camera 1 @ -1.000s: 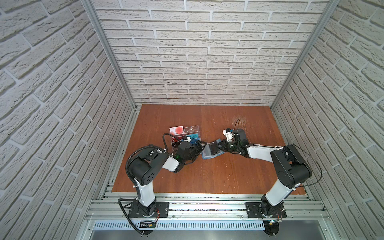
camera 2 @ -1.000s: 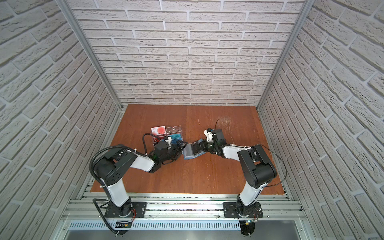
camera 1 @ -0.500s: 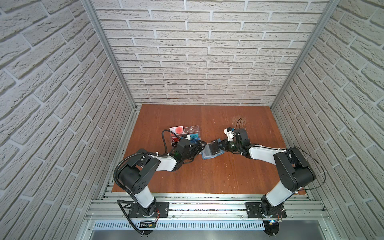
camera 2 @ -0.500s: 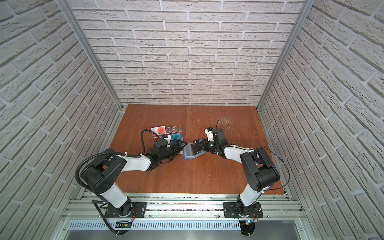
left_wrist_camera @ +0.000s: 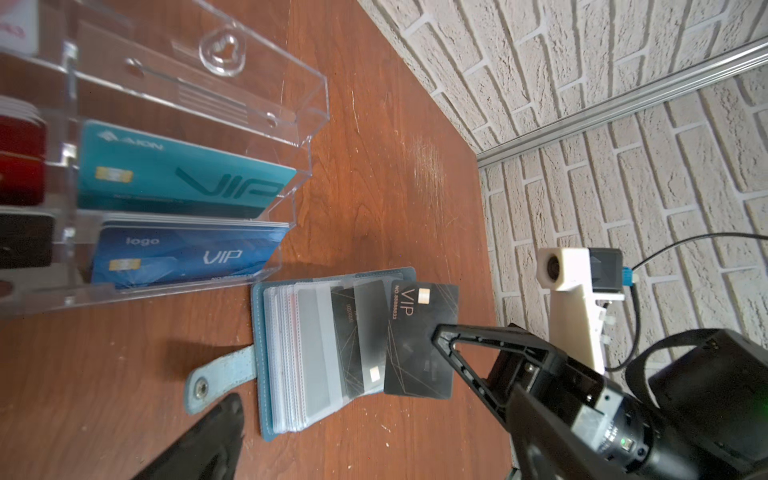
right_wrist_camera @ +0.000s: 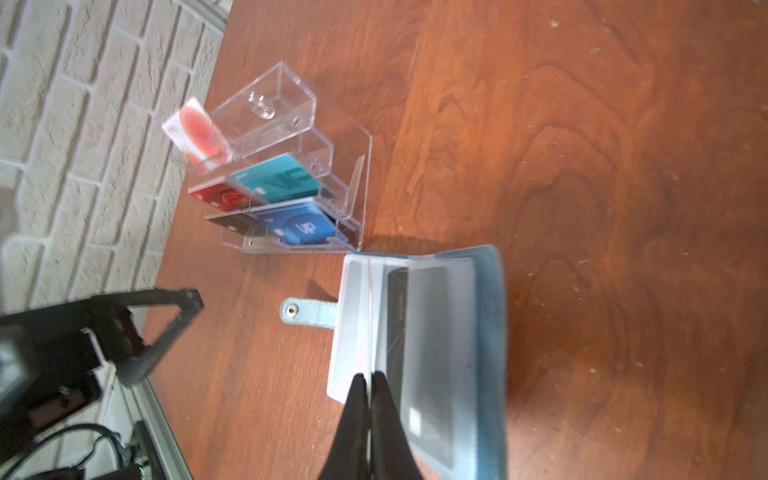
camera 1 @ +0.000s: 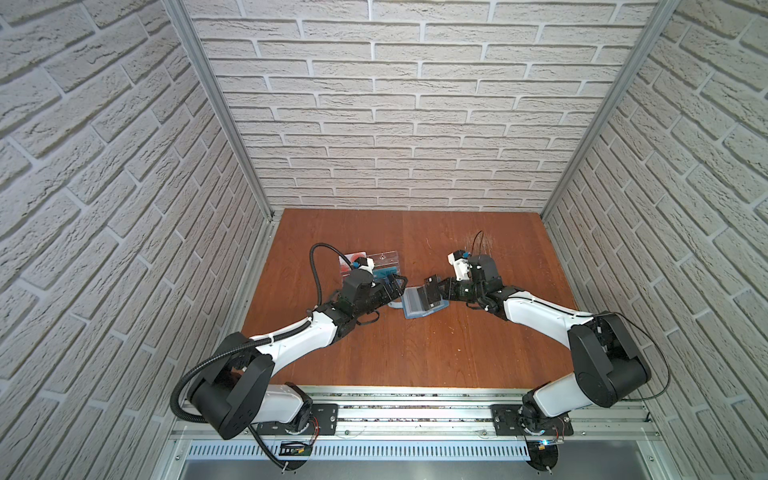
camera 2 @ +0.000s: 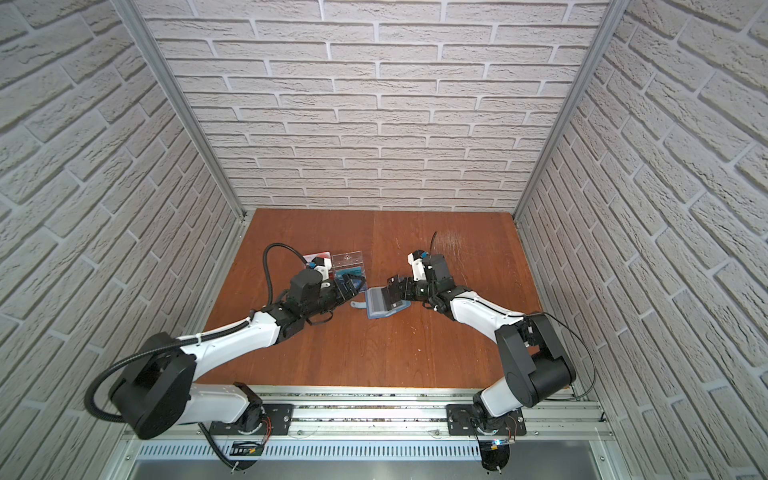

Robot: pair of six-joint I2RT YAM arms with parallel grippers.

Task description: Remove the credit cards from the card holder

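Note:
The slate-blue card holder (camera 1: 424, 302) (camera 2: 386, 306) lies open on the table, its clear sleeves fanned and its snap strap (left_wrist_camera: 220, 374) sticking out. My right gripper (camera 1: 432, 286) (camera 2: 392, 289) (right_wrist_camera: 369, 376) is shut on a black credit card (left_wrist_camera: 419, 340) marked VIP, held over the holder's open edge. A second black card (left_wrist_camera: 353, 332) (right_wrist_camera: 398, 328) sits in a sleeve. My left gripper (camera 1: 397, 286) (camera 2: 356, 286) (left_wrist_camera: 374, 415) is open and holds nothing, just left of the holder beside the strap.
A clear acrylic rack (camera 1: 384, 258) (camera 2: 348, 261) (left_wrist_camera: 291, 120) (right_wrist_camera: 357, 174) stands behind the left gripper, close to the holder, with teal, blue, red and black cards in it. A white card with a red circle (right_wrist_camera: 193, 133) leans at its far corner. Brick walls enclose the table.
The left arm has stretched out and risen, and its open gripper has shifted slightly right toward the holder. The right gripper has risen a little, shut on the card.

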